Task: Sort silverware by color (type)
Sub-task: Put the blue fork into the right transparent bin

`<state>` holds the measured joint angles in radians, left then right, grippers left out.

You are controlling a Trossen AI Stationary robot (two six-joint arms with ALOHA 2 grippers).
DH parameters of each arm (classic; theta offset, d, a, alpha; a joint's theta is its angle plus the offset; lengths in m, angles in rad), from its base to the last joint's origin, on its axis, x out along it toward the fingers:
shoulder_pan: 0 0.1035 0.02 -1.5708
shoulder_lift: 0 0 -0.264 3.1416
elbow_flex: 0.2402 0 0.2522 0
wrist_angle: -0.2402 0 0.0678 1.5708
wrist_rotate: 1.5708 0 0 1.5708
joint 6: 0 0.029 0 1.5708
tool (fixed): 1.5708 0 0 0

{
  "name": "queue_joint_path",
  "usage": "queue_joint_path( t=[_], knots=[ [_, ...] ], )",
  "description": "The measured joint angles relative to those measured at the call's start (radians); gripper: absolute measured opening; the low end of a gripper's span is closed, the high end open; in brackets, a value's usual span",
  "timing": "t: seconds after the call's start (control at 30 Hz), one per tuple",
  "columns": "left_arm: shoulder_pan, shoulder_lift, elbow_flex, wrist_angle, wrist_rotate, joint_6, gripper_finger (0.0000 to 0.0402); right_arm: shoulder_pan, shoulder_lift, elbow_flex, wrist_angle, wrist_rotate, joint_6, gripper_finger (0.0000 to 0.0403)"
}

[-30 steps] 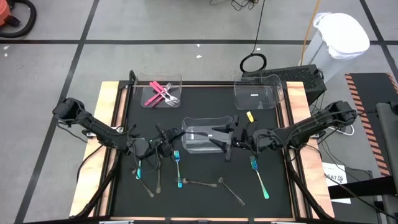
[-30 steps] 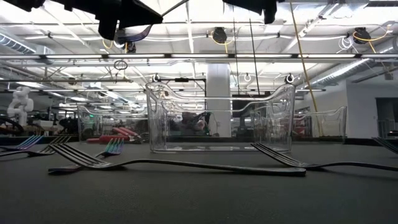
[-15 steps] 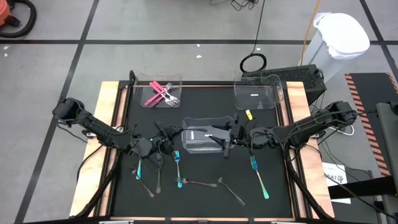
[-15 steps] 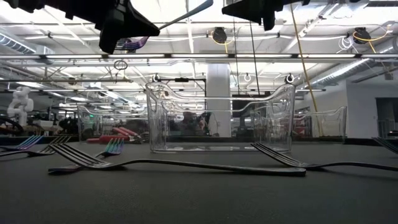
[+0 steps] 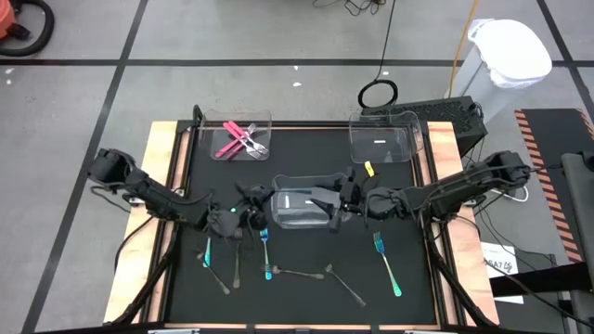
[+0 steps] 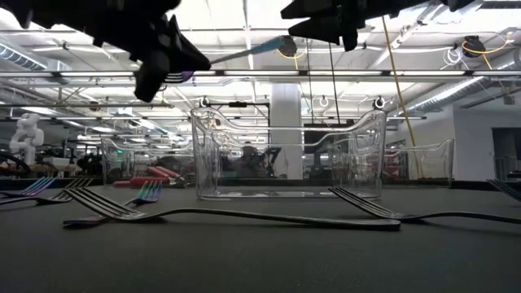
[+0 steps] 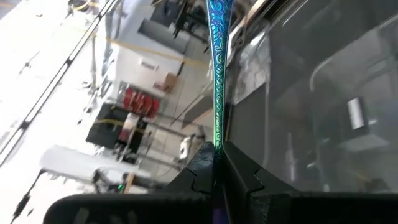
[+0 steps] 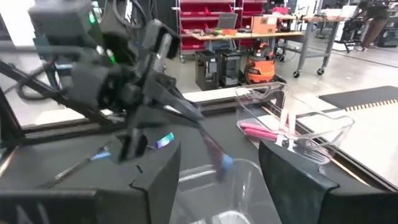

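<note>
My left end effector (image 5: 249, 218) was clamped on one iridescent blue-teal utensil (image 7: 216, 74), gripping it low on the handle; which end it carries, fork or spoon, I could not tell. The piece was held up off the black tabletop (image 5: 306, 292), its free end pointing across toward the clear centre bin (image 5: 302, 206) just ahead of my fingers (image 7: 239, 177).

My right end effector (image 5: 336, 202) stood with its jaws wide and nothing between them, over the far rim of that same bin, facing the left one across it.

Below and behind the left end effector, more blue-teal forks (image 5: 264, 237) and plain grey metal pieces (image 5: 295, 273) lay loose on the tabletop. One blue-teal fork (image 5: 386, 262) lay near the right end effector, on its tabletop side. The pink-handled pieces (image 5: 236, 140) sat in the clear bin (image 5: 262, 119) well beyond the left end effector. Another clear bin (image 5: 382, 139) stood beyond the right one.
</note>
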<state>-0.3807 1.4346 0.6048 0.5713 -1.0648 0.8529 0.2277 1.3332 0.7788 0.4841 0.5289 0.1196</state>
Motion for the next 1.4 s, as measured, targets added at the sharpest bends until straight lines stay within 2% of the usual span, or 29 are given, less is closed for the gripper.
queue_joint_path(
  t=[0.17,0.77,1.1,1.27,1.4],
  knots=[
    [0.017,0.037,0.024,0.002,-0.018,0.0,0.0011,-0.007,0.01,0.0,-0.002,-0.003,0.013,0.0212],
    [0.009,0.042,0.053,-0.004,0.002,0.0,0.0011,-0.032,0.037,0.0,-0.025,-0.008,0.029,0.0207],
    [0.009,0.042,0.053,-0.004,0.006,-0.002,0.0011,-0.032,0.036,0.0,-0.025,-0.012,0.026,0.0136],
    [0.009,0.042,0.053,-0.004,0.007,-0.002,0.0011,-0.043,0.036,0.0,-0.025,-0.087,0.025,0.0095],
    [0.009,0.042,0.053,-0.004,0.007,-0.002,0.0011,-0.045,0.036,0.0,-0.025,-0.088,0.021,0.006]
  ],
)
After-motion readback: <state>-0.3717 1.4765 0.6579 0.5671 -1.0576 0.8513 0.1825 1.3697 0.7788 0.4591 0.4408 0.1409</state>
